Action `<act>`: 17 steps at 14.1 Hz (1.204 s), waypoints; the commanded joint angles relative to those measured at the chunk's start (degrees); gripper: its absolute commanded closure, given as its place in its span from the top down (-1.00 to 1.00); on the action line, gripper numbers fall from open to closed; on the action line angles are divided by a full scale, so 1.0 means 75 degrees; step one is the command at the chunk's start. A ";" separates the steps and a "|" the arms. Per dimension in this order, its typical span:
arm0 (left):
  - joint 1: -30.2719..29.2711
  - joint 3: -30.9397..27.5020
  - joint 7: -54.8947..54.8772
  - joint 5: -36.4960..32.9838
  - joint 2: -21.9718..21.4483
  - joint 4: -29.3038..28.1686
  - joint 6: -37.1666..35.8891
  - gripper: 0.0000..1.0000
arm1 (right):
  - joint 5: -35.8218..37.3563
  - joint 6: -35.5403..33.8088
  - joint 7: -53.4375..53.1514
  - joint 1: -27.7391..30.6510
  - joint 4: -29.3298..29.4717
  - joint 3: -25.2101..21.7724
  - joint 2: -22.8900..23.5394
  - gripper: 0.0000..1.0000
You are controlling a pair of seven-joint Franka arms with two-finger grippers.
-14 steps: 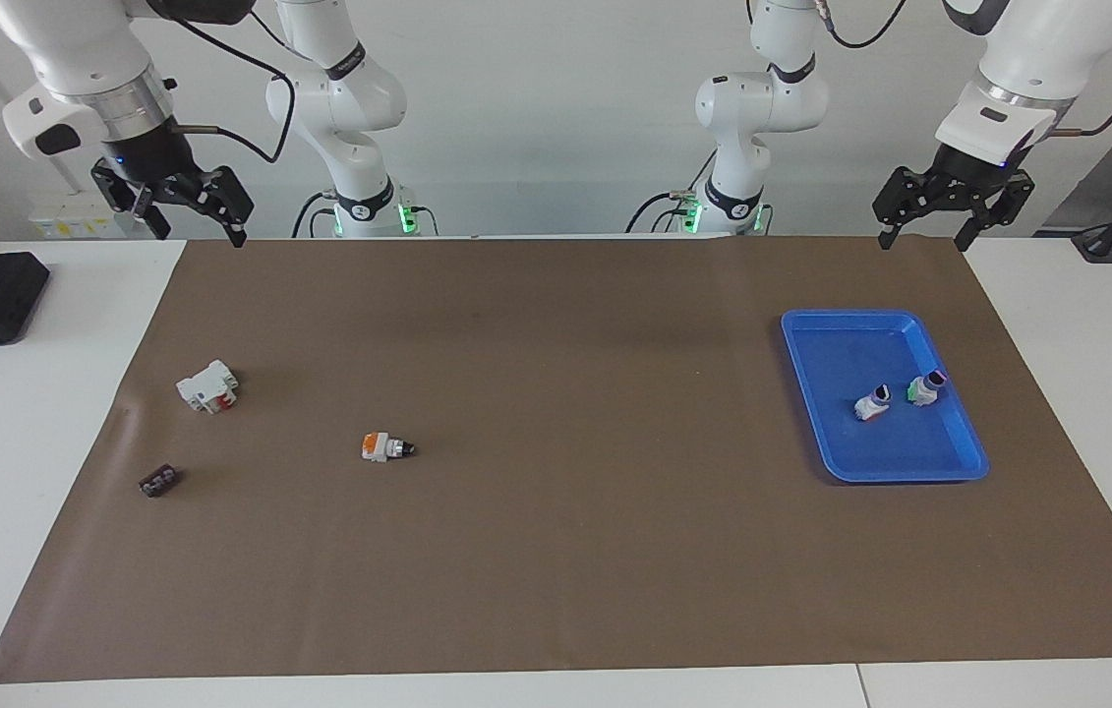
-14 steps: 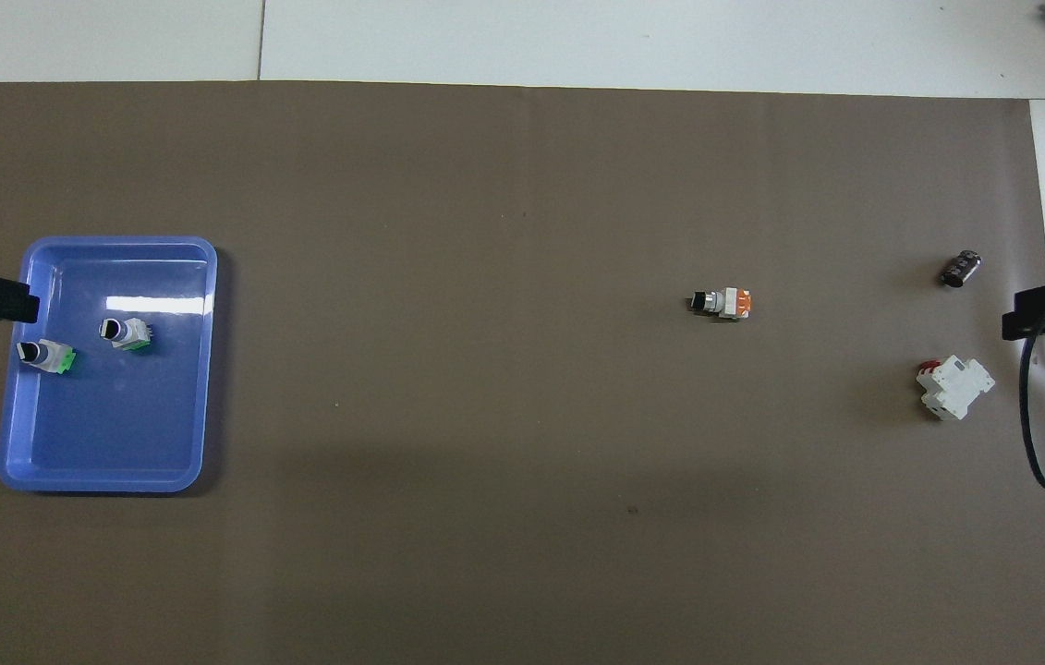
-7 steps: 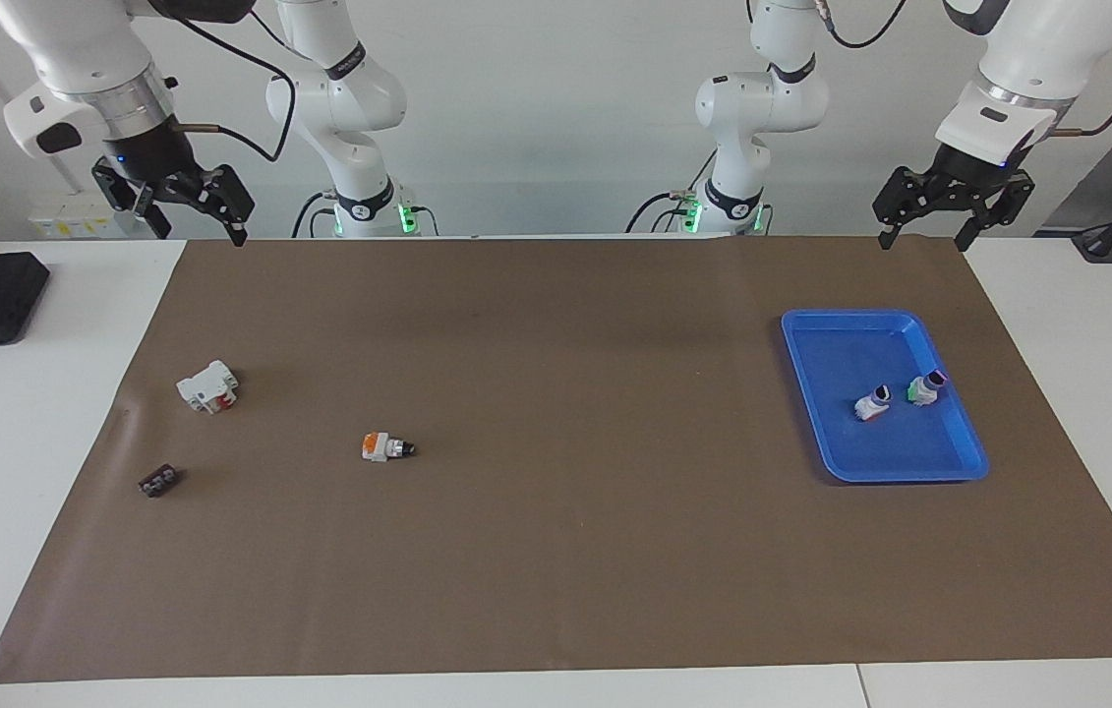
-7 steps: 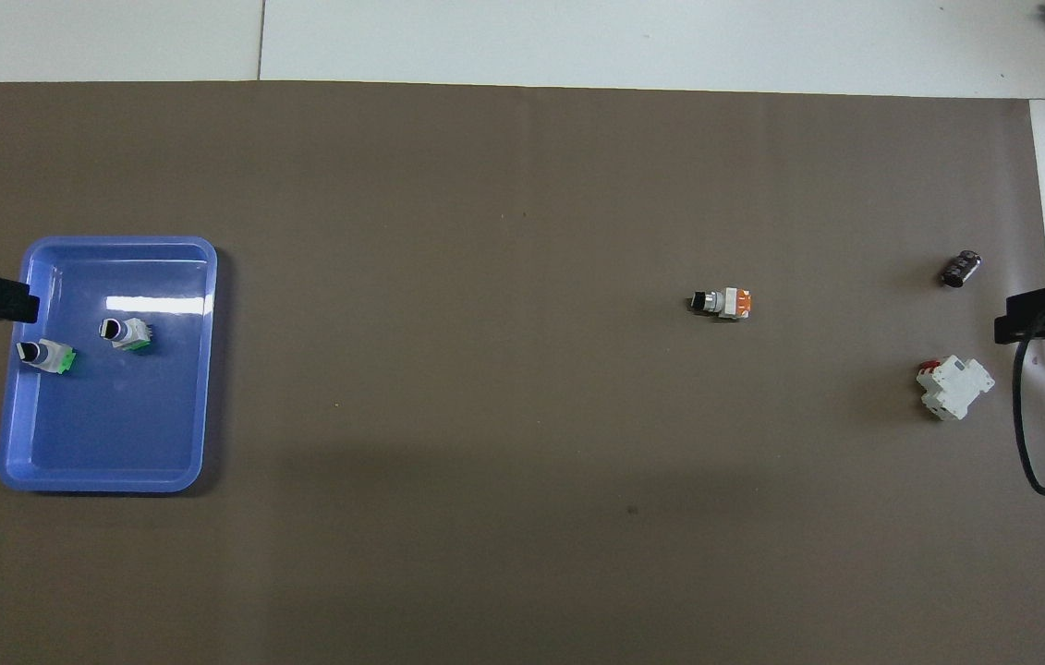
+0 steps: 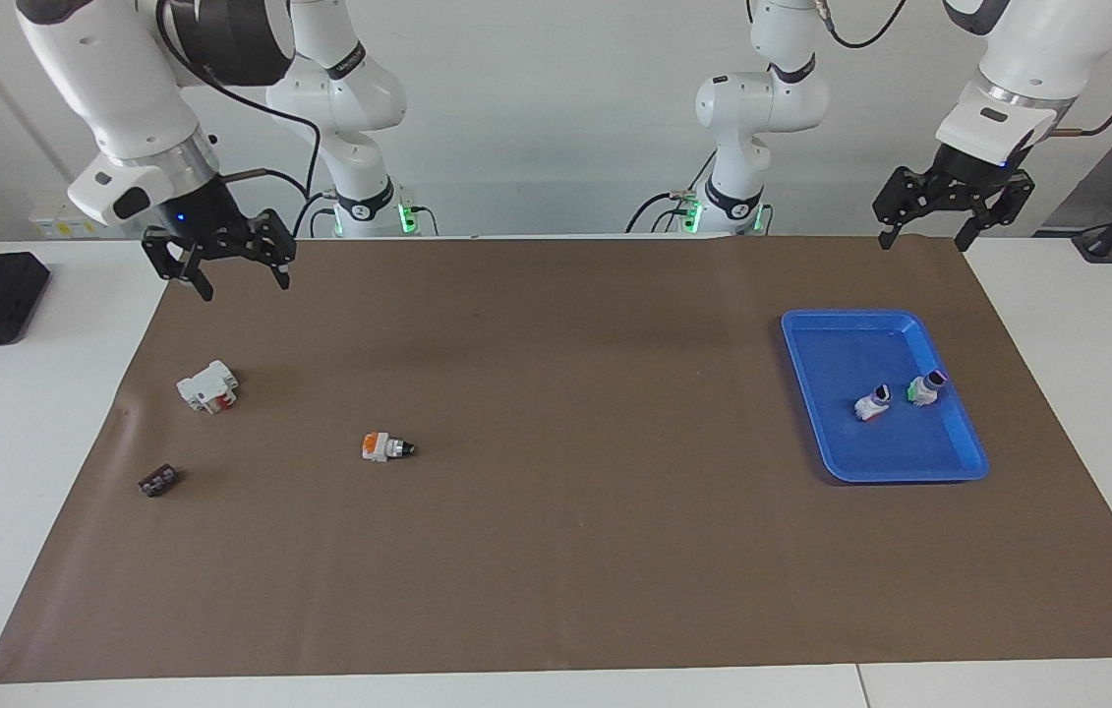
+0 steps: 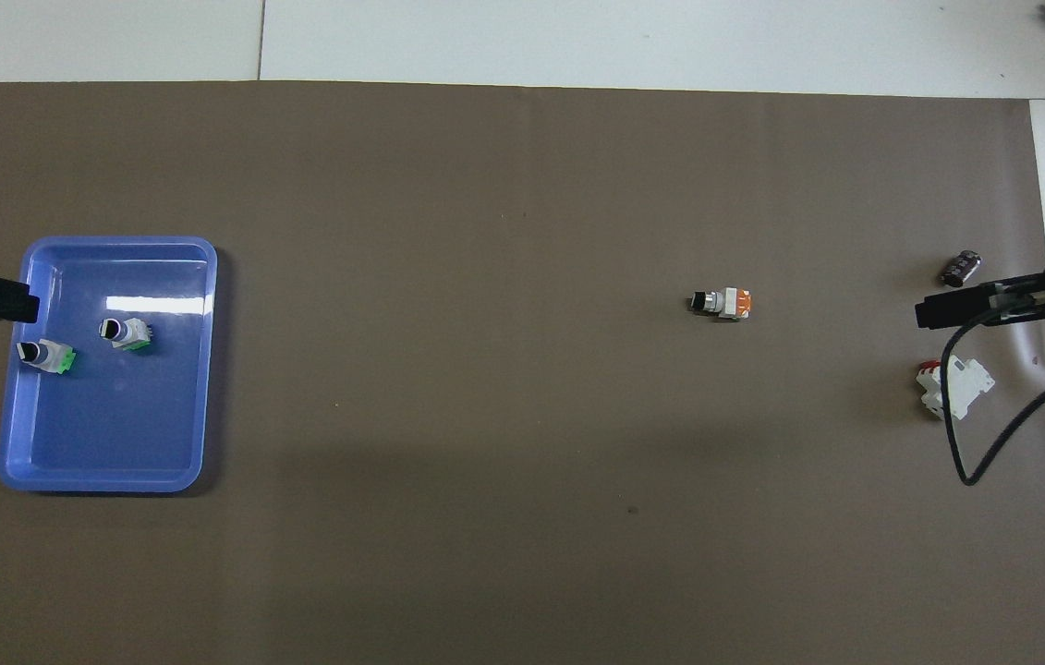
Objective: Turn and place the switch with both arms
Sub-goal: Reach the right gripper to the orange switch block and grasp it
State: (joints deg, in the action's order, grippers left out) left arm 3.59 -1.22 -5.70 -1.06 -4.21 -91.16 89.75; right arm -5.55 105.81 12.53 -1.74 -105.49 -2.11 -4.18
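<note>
Facing view: no legible writing on the switch; both arms' jaws open, empty.

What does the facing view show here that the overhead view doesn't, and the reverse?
Facing view only: much of both arms, and both grippers' open fingers, the right gripper raised over the mat's edge nearest the robots, the left gripper waiting above its own end of that edge.

Both views: the orange switch lies with its knob toward the tray.

Both: that switch, the white block, the small dark part, and two switches in the tray.
</note>
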 commanded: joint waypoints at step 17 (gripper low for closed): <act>-0.0033 0.0033 -0.0037 -0.0140 -0.0142 -0.0150 0.0010 1.00 | -0.0491 0.5309 0.7926 -0.0976 -0.2200 0.0059 0.2444 1.00</act>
State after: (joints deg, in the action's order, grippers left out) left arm 3.57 -1.21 -5.70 -1.06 -4.21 -91.16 89.75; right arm -7.97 142.95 69.44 -9.41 -119.66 -1.93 14.99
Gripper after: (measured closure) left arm 0.000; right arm 0.000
